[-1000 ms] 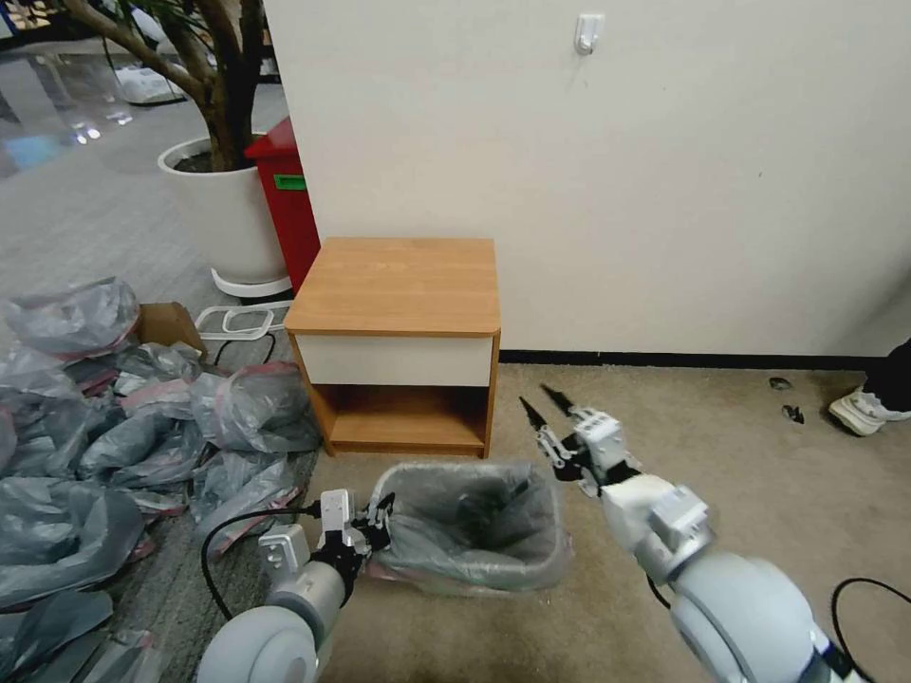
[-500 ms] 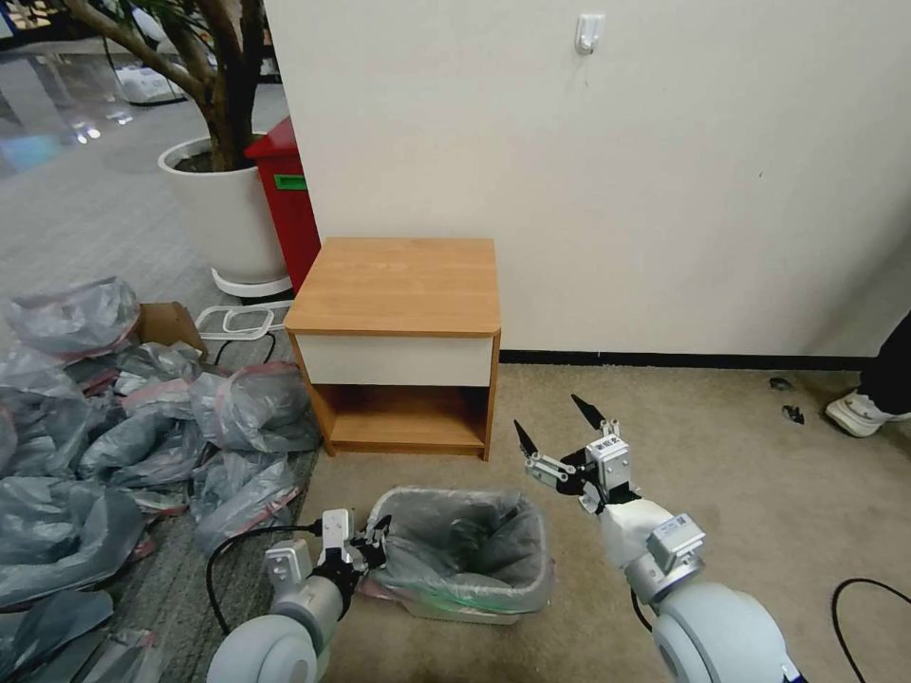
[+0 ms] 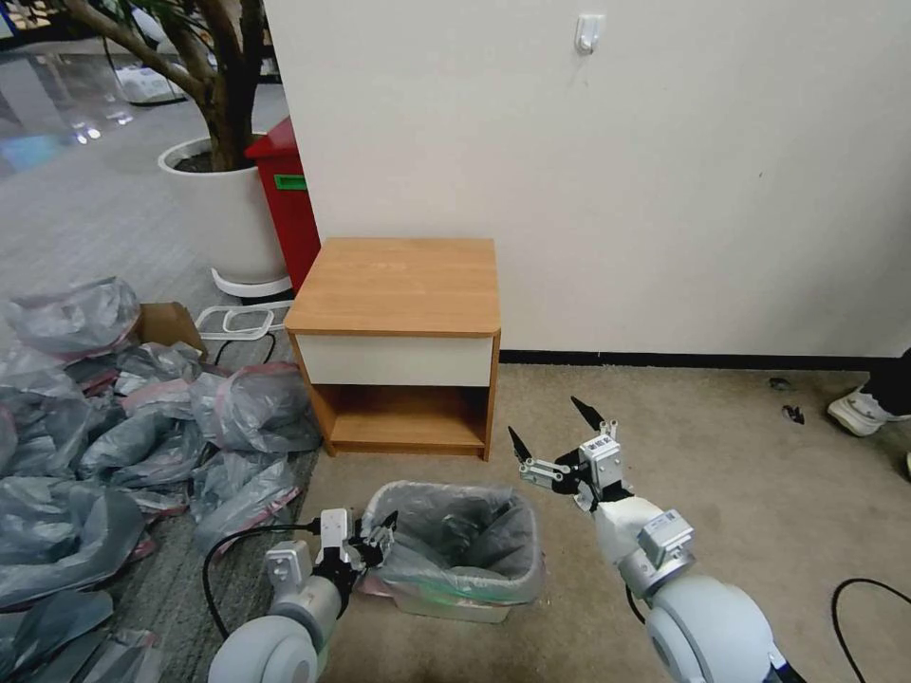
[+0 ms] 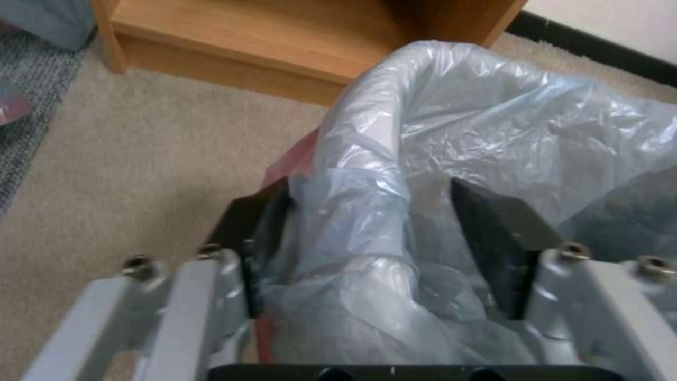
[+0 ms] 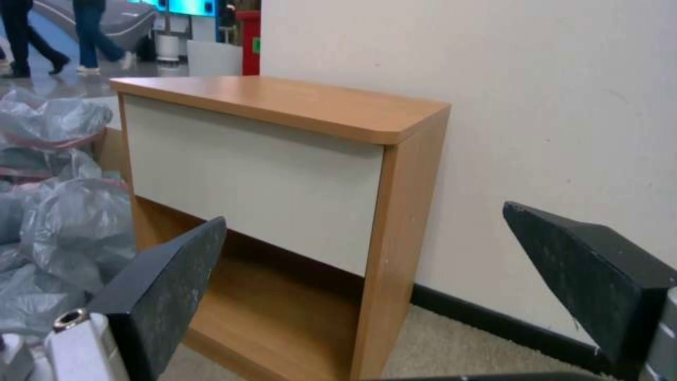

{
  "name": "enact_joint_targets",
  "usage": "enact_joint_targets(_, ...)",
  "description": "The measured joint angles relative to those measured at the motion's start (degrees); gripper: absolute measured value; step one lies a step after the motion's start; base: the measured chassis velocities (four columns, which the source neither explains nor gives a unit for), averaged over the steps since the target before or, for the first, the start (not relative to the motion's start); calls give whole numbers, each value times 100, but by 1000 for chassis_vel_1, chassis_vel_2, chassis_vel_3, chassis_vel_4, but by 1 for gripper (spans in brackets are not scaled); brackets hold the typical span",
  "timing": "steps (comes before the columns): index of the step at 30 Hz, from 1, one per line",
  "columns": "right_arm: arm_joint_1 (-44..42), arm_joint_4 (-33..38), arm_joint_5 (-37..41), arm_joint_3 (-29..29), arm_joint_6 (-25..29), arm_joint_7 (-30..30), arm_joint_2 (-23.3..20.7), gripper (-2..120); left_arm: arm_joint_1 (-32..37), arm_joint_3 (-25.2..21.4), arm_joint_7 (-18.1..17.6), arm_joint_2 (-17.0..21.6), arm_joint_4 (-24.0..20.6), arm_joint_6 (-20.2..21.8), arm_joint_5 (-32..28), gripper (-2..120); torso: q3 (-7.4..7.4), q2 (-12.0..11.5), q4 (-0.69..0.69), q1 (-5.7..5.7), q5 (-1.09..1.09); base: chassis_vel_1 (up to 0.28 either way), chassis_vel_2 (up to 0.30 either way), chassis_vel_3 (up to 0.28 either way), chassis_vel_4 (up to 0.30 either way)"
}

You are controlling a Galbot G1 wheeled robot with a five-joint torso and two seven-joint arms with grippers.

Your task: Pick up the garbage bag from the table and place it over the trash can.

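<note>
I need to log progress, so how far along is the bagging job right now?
Mostly done: the thin grey translucent garbage bag already lines the small beige trash can, off the wooden table. In hand: the left gripper straddles the bag-covered rim, fingers apart. Left: withdrawing it. The right gripper hangs open beside the can.

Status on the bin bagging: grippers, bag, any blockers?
Left gripper straddles bag-covered bin edge, fingers apart. Right gripper open, in the air right of the bin. Garbage bag lines the trash can. Nothing in the way.
</note>
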Motion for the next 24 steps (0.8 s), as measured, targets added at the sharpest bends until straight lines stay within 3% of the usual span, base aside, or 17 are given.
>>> enact_joint_targets(3,14,2,-8,10,0,24,10,100,37,-7,12,9,-154,-126,130,80,0,0,0,0,0,0,0,0,0)
enact_joint_targets(5,11,2,-12,11,0,73,23,100,54,-11,40,15,-205,-197,188,82,0,0,0,0,0,0,0,0,0)
enact_joint_targets(6,-2,-1,-18,6,-3,244,56,100,85,-14,137,24,-258,-440,322,87,0,0,0,0,0,0,0,0,0)
enact_joint_targets(8,-52,-17,26,-25,-25,720,156,100,139,-24,308,39,-231,-1286,768,95,0,0,0,0,0,0,0,0,0)
enact_joint_targets(9,-52,-17,26,-25,-25,720,156,100,139,-24,308,39,-231,-1286,768,95,0,0,0,0,0,0,0,0,0)
enact_joint_targets(10,-93,-21,57,-17,-33,868,203,100,164,-43,372,45,-189,-1722,981,97,0,0,0,0,1,0,0,0,0)
enact_joint_targets(11,-207,-31,61,46,-24,1038,268,100,231,-122,481,50,-112,-2459,1442,99,0,0,1,0,-1,0,0,0,0)
enact_joint_targets(13,-497,-115,44,209,160,1191,347,100,369,-361,618,56,-63,-3235,1985,100,0,0,0,0,1,0,0,0,0)
enact_joint_targets(15,-509,-120,43,216,171,1194,349,100,378,-378,624,56,-61,-3276,2002,100,0,0,0,0,1,0,0,0,0)
enact_joint_targets(16,-741,-234,31,349,394,1210,401,100,431,-562,650,53,-37,-3561,2116,100,0,0,0,0,0,0,0,0,0)
enact_joint_targets(24,-907,-365,-45,421,675,1171,587,100,443,-680,568,15,24,-3633,2162,97,0,0,0,0,0,0,0,0,0)
